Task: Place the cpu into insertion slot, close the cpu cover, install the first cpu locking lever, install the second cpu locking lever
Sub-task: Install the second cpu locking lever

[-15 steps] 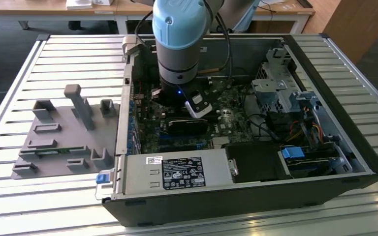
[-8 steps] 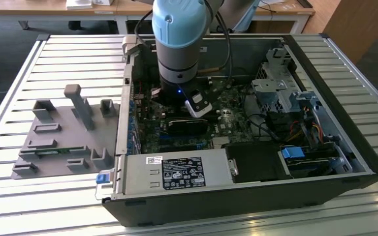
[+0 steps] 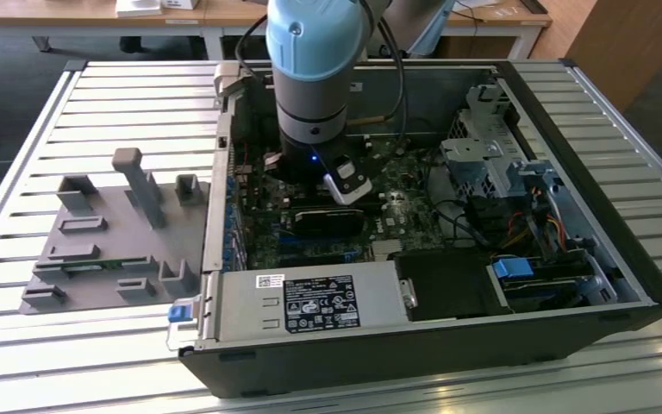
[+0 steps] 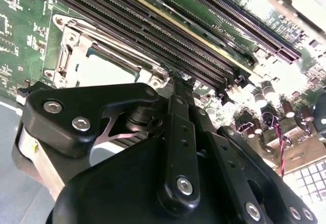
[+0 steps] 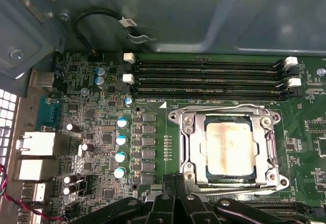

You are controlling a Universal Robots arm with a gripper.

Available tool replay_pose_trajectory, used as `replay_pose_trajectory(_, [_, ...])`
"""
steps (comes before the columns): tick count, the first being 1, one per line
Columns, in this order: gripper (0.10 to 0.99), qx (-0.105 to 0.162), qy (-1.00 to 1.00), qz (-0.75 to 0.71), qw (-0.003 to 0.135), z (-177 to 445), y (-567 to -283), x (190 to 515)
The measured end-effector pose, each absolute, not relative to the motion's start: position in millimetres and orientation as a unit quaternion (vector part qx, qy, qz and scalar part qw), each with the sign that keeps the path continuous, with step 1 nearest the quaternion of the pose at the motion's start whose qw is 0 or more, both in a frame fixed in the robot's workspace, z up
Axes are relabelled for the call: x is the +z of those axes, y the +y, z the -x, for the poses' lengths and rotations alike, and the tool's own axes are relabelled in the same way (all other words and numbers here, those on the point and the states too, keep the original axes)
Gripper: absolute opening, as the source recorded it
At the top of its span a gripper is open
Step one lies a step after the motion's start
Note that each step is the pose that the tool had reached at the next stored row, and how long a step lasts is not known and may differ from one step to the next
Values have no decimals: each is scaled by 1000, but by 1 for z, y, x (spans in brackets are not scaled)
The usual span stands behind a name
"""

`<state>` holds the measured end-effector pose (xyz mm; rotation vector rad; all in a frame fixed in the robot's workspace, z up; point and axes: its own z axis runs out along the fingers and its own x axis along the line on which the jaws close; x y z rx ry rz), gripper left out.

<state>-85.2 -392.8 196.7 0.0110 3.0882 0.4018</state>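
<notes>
The table (image 3: pixel 66 112) in the exterior view has a top of pale slats running across it. An open black computer case (image 3: pixel 607 259) lies on its side on the table, filling the middle and the 3 o'clock half. Just beside the case, at 9 o'clock, a flat grey fixture plate (image 3: pixel 101 250) rests on the slats, with several upright grey blocks and posts rising from it. The plate sits close to the case's wall; whether they touch is unclear.

Silver-grey cpu (image 5: pixel 229 148), tan-stained; silvery cpu cover (image 5: pixel 192 147).
</notes>
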Motion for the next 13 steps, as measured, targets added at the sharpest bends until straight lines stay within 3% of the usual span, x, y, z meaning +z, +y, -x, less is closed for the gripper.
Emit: replay_pose_trajectory(13, [106, 128, 992, -4, 14, 85, -393, 213])
